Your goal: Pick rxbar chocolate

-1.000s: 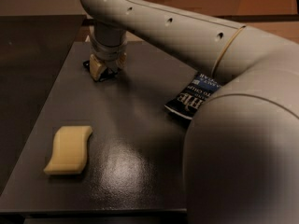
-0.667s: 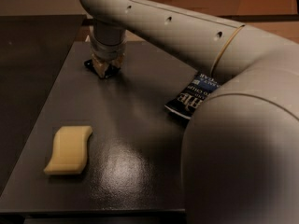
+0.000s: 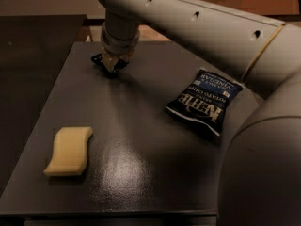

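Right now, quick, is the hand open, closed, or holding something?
Hand: low at the black snack bar near the far edge of the table; it is closed and holding the bar.

My one camera looks down from high behind my arm (image 3: 211, 36), close enough that it fills the right side, facing across the dark table (image 3: 141, 126) toward my gripper (image 3: 113, 66) at its far left.
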Controlling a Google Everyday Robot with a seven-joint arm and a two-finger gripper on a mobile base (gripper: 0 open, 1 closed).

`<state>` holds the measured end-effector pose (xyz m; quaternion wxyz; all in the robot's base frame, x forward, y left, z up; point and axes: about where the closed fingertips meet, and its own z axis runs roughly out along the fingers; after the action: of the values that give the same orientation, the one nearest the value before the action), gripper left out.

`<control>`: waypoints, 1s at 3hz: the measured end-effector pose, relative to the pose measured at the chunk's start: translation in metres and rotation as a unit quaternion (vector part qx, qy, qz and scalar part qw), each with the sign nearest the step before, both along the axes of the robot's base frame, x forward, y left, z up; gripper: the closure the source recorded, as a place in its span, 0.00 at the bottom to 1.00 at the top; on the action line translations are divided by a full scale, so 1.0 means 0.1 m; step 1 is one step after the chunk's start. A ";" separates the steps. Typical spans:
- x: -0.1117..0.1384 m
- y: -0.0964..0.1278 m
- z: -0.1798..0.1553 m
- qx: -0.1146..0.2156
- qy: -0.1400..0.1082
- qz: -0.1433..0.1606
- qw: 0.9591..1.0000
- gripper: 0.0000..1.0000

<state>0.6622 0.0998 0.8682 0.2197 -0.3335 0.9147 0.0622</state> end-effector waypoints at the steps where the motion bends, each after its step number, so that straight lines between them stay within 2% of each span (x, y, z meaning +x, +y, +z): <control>1: -0.12 -0.27 0.47 0.025 -0.052 0.014 0.998 1.00; 2: -0.19 -0.45 0.85 0.043 -0.093 0.033 0.994 1.00; 3: -0.25 -0.54 1.10 0.055 -0.123 0.060 0.989 1.00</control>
<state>0.6367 0.0462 0.9778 0.3447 -0.3805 0.8541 0.0835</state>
